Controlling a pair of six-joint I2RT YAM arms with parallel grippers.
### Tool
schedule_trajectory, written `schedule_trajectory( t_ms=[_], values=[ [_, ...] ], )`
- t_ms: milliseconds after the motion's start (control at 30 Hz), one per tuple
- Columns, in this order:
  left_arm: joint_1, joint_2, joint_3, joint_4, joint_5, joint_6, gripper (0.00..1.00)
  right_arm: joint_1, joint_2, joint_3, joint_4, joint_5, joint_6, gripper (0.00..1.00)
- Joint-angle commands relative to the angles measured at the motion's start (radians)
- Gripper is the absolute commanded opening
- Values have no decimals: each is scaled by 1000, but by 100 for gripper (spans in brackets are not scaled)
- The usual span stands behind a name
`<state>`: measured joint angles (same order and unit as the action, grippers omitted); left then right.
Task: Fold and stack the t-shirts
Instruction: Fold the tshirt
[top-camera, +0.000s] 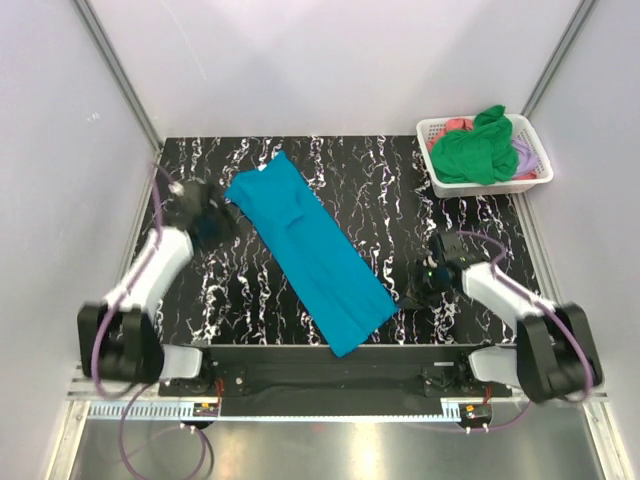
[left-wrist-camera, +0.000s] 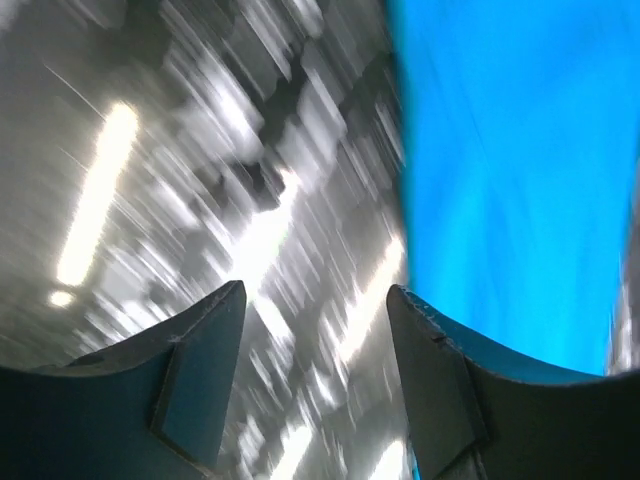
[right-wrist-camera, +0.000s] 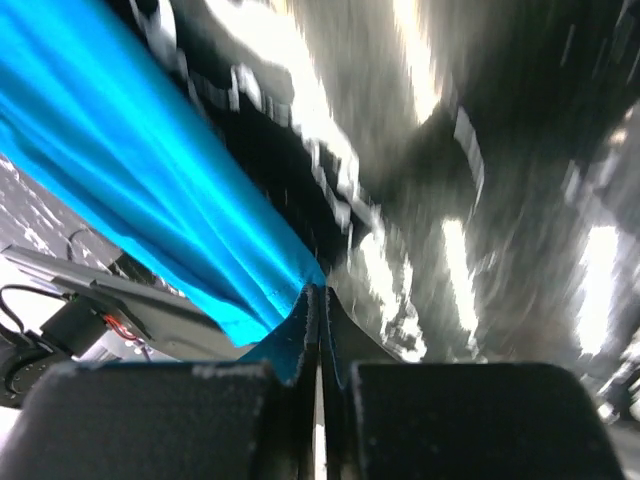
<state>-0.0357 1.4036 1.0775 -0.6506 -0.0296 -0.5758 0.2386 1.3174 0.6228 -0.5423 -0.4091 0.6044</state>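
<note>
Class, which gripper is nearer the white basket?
Right. The right gripper is on the basket side of the table; the left gripper lies beyond the teal t-shirt, at the opposite edge.

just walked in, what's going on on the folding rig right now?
A teal t-shirt, folded into a long strip, lies diagonally on the black marbled table. The left gripper is open beside the strip's far end and holds nothing. The right gripper is shut and looks to be pinching the strip's near edge. A green t-shirt sits with pink cloth and lilac cloth in the white basket at the far right corner.
</note>
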Motion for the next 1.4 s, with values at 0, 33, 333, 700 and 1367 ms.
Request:
schedule_trajectory(
  t_ms=[0, 33, 333, 700, 1367],
  values=[
    [-195, -176, -232, 77, 117, -197, 63, 85, -147, -73, -2, 62, 187, 0],
    [-245, -220, -325, 95, 117, -290, 63, 105, -194, -77, -10, 78, 195, 0],
    [-829, -377, -493, 203, -22, -818, 65, 131, -248, 26, -129, 179, 218, 0],
    [-1279, -253, -511, 330, -283, -1168, 63, 131, -293, 15, -133, 200, 255, 0],
    [-1494, 58, -390, 329, -452, -1454, 48, 133, -359, -23, -176, 171, 172, 0]
  ],
)
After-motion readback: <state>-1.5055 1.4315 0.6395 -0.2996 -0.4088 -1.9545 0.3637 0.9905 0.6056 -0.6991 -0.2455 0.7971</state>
